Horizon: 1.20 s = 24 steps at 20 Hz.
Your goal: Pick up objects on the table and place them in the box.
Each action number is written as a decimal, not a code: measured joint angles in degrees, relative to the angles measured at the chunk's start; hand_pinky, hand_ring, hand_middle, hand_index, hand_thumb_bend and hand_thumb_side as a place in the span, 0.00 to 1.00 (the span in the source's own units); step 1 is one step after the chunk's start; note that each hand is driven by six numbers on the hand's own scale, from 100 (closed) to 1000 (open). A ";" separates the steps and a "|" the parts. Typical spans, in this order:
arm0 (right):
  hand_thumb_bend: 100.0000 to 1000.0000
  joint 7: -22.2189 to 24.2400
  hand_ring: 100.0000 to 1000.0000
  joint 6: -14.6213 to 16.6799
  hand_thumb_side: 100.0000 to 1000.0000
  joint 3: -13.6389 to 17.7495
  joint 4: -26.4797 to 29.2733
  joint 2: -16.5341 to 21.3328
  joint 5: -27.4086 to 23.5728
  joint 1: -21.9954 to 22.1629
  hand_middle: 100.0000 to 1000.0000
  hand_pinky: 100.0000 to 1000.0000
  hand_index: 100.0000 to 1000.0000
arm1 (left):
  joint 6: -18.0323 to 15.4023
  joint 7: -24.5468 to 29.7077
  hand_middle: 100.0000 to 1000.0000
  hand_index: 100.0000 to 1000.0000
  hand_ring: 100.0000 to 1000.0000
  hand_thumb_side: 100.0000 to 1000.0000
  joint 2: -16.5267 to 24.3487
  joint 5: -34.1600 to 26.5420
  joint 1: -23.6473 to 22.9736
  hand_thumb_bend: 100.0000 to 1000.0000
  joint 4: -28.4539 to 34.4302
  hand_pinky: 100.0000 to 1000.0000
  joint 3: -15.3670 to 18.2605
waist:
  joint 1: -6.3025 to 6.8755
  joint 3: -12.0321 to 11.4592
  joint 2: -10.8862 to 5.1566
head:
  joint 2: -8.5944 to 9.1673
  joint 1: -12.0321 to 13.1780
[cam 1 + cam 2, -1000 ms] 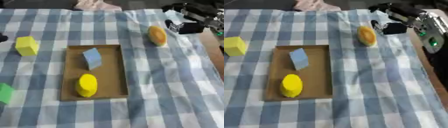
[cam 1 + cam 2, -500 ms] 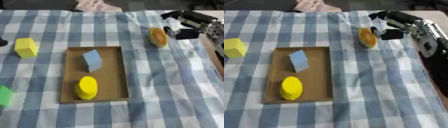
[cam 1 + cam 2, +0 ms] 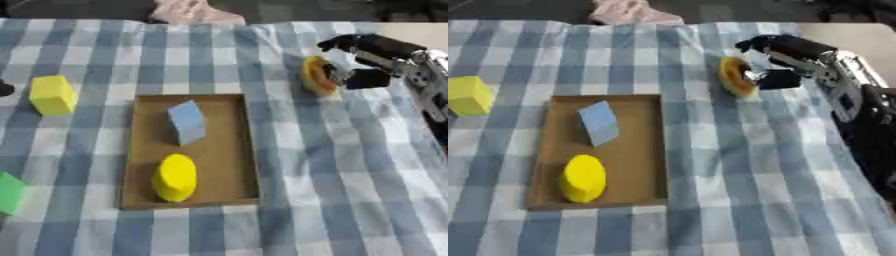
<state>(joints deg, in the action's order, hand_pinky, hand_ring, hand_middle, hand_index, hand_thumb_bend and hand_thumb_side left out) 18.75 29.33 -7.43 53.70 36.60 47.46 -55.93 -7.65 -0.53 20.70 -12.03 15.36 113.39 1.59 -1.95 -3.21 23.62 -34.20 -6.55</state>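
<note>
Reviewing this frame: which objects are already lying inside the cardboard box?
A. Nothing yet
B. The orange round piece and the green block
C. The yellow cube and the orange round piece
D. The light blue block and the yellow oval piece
D: the light blue block and the yellow oval piece sit inside the box, while the orange round piece is on the cloth by the right robot hand.

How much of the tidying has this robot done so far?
Two pieces lie in the shallow brown cardboard box: a light blue block and a yellow cylinder. The right hand is open beside an orange disc. A yellow cube and a green block wait on the checked cloth.
</note>
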 measured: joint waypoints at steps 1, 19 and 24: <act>0.00 0.47 1.00 0.26 0.91 -0.02 0.00 -0.04 -0.08 0.00 0.85 0.94 1.00 | 0.01 0.01 0.62 0.80 0.71 0.66 0.00 0.00 0.00 0.00 0.00 0.92 0.00 | -0.06 -0.01 0.00 | 0.00 0.00; 0.00 -1.82 0.82 1.61 0.67 -0.01 -1.09 -0.88 7.84 -1.05 0.39 0.87 0.72 | 0.25 0.35 0.62 0.80 0.71 0.67 0.00 0.03 0.33 0.00 0.00 0.92 -0.21 | -0.68 -1.06 0.70 | 0.14 -0.11; 0.00 -3.03 0.72 2.70 0.47 -0.12 -0.95 -1.12 6.05 -1.03 0.31 0.82 0.61 | 0.28 0.39 0.62 0.80 0.71 0.66 -0.02 0.03 0.33 0.00 0.00 0.92 -0.32 | -0.66 -0.99 0.70 | 0.13 -0.11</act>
<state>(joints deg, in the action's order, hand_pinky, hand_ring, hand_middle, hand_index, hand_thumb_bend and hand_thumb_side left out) 15.72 32.03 -7.55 52.74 35.48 53.51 -56.96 -7.37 -0.14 20.68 -12.01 15.69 113.39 1.28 -2.60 -4.20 24.31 -34.06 -6.65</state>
